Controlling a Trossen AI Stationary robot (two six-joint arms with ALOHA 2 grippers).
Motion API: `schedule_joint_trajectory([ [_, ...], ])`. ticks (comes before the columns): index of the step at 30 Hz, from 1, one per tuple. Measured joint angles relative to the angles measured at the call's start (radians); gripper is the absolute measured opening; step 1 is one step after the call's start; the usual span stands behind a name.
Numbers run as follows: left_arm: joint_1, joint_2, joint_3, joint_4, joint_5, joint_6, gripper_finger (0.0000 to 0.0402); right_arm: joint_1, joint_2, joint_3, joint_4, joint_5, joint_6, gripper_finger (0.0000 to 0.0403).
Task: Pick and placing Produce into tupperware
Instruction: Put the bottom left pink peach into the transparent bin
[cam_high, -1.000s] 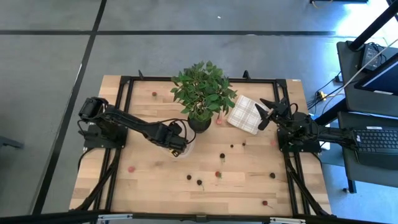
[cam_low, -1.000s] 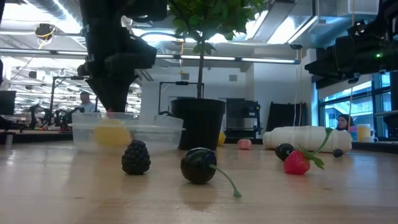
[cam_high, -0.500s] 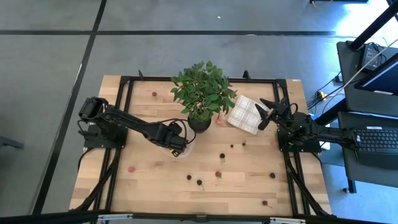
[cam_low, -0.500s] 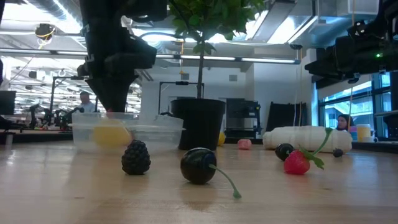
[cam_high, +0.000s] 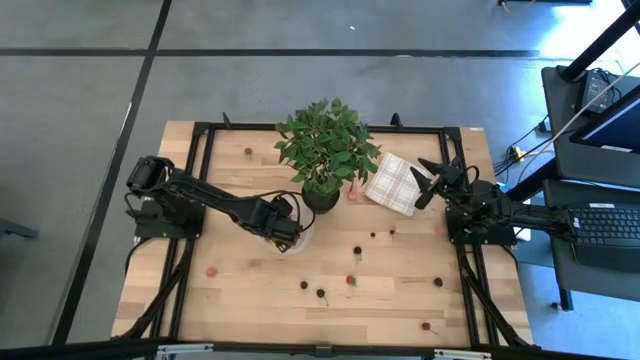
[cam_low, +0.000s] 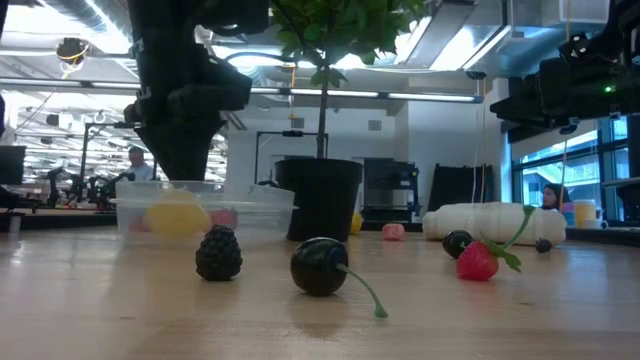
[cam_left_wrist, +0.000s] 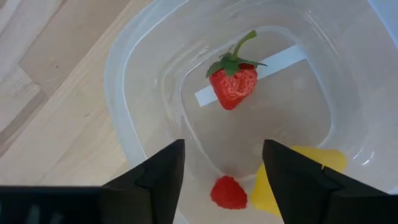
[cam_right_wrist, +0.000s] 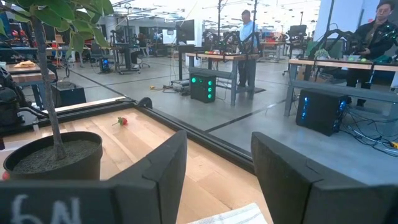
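High view: left hand (cam_high: 284, 236) hangs directly over the tupperware (cam_high: 297, 241) beside the plant pot (cam_high: 320, 198); loose produce lies scattered toward the tabletop's (cam_high: 400, 300) front, nearer this arm. Right hand (cam_high: 432, 180) waits over the checked cloth (cam_high: 396, 183).

Low view: a blackberry (cam_low: 218, 253) and cherry (cam_low: 320, 266) sit before the container.

Left wrist view: fingers released, empty; inside lie a strawberry (cam_left_wrist: 232, 84), a raspberry (cam_left_wrist: 228, 192) and a lemon (cam_left_wrist: 298, 173).

Right wrist view: fingers spread, empty.

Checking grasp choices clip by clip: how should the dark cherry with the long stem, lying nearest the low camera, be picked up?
Grip the cherry across its round body, fingers coming straight down from above. Its thin stem trails along the table to one side and looks too slight to hold. The blackberry sits beside it but apart, leaving room. The left gripper, open over the tupperware, is nearest.
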Motion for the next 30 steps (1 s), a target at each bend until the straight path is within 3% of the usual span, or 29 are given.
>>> schedule_joint_trajectory([
  [8, -0.08, -0.068, 0.0, -0.088, 0.007, 0.003, 0.0213, 0.0, 0.0, 0.0, 0.0, 0.0, 0.0, 0.0182],
  [15, -0.214, -0.132, 0.0, -0.117, 0.137, -0.034, 0.0213, 0.0, 0.0, 0.0, 0.0, 0.0, 0.0, 0.0182],
  [19, -0.308, -0.139, 0.0, -0.185, 0.143, -0.043, 0.0213, 0.0, 0.0, 0.0, 0.0, 0.0, 0.0, 0.0182],
  [30, -0.545, -0.139, 0.0, -0.295, 0.143, -0.371, 0.0213, 0.0, 0.0, 0.0, 0.0, 0.0, 0.002, 0.0182],
])
